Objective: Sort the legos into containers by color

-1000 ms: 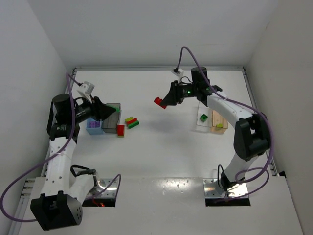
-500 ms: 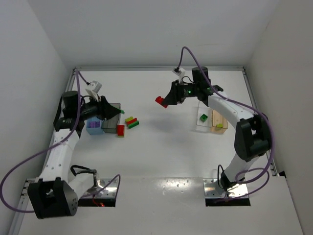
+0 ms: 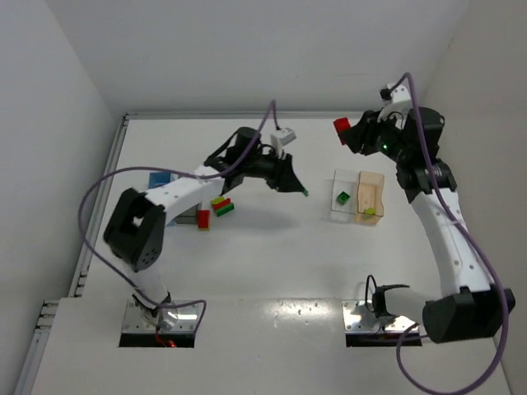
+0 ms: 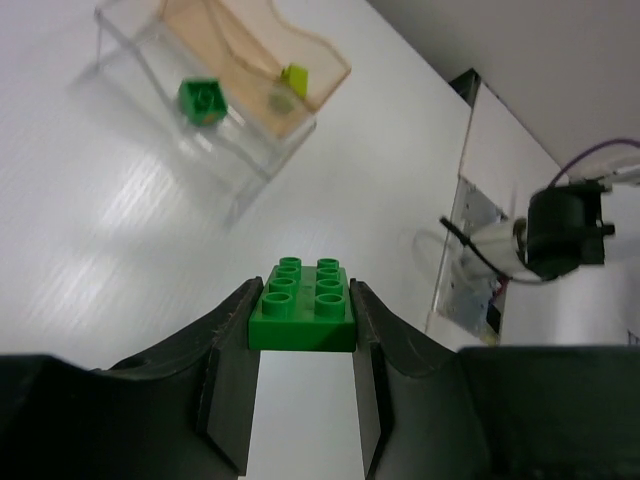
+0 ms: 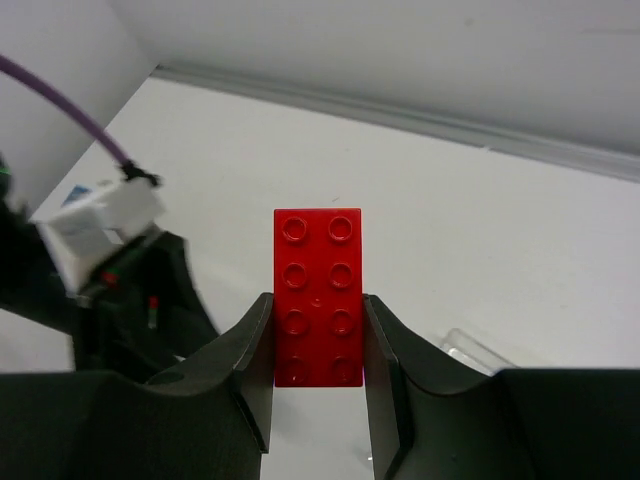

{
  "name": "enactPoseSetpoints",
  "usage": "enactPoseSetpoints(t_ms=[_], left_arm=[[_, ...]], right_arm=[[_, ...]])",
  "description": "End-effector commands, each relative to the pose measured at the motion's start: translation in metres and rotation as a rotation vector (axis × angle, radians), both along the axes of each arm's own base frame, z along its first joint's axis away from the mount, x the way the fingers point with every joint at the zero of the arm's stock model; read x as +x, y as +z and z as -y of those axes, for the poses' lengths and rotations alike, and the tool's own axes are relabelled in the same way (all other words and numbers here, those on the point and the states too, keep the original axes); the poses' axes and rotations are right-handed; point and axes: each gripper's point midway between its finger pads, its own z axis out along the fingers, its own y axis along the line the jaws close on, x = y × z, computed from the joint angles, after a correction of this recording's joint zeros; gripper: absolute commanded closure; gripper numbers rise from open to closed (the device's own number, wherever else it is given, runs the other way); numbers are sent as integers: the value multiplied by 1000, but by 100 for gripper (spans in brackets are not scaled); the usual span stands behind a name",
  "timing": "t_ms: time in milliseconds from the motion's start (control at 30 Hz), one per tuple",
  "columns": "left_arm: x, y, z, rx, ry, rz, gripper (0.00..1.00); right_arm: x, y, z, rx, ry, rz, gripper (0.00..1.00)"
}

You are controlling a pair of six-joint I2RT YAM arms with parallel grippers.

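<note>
The left gripper [image 4: 302, 300] pinches a green brick [image 4: 302, 312] between its fingertips, studs up, apparently lifted off the table [image 4: 400, 160]. Beyond it, the clear bin [image 4: 245, 168] holds a small green lego [image 4: 201, 100]. Beside that, the tan-orange bin [image 4: 215, 30] holds a yellow-green piece [image 4: 294, 76]. Farther off, the right gripper [image 5: 318, 310] clamps a red brick [image 5: 318, 275] aloft.

Left arm [image 3: 189, 185] stretched rightward, left claw [image 3: 301, 191] clamped, right arm [image 3: 440, 230] reaching far, right claw [image 3: 344, 132] clamped
</note>
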Motion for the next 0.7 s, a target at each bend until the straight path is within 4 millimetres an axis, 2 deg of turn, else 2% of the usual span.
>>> enactPoseSetpoints(t_ms=[0, 67, 133, 167, 200, 233, 267, 300, 333, 367, 400, 433, 533, 567, 600, 667], left_arm=[[24, 25, 59, -86, 8, 63, 93], [42, 17, 88, -109, 5, 46, 93], [49, 12, 110, -123, 13, 20, 93], [59, 26, 119, -150, 12, 52, 93], [59, 0, 132, -131, 5, -3, 93], [60, -6, 142, -130, 12, -17, 93], [67, -1, 149, -151, 15, -14, 93], [57, -7, 162, -150, -8, -31, 92], [57, -24, 170, -129, -4, -48, 92], [56, -29, 176, -120, -9, -36, 92], [53, -22, 187, -125, -22, 1, 92], [56, -38, 188, -93, -7, -24, 90], [57, -41, 195, -89, 1, -4, 90], [58, -54, 195, -69, 10, -19, 89], [61, -58, 196, -64, 19, -19, 88], [63, -58, 196, -62, 29, -16, 85]], right_arm=[[-8, 8, 35, -54, -174, 33, 99], [-14, 16, 45, -51, -220, 55, 99], [-22, 21, 48, -40, -232, 66, 99], [-21, 21, 52, -31, -246, 62, 99], [-24, 20, 52, -20, -249, 57, 99], [-27, 24, 53, -4, -246, 63, 99], [-27, 19, 50, 12, -236, 51, 99], [-27, 16, 52, 33, -242, 39, 99], [-28, 16, 50, 50, -223, 32, 99], [-29, 12, 47, 62, -211, 18, 99], [-30, 13, 47, 76, -207, 12, 99], [-30, 13, 49, 78, -207, 12, 99], [-29, 10, 49, 82, -197, 2, 99], [-28, 12, 49, 83, -197, 11, 99], [-30, 13, 45, 88, -168, 10, 99], [-31, 5, 46, 91, -165, -9, 99]])
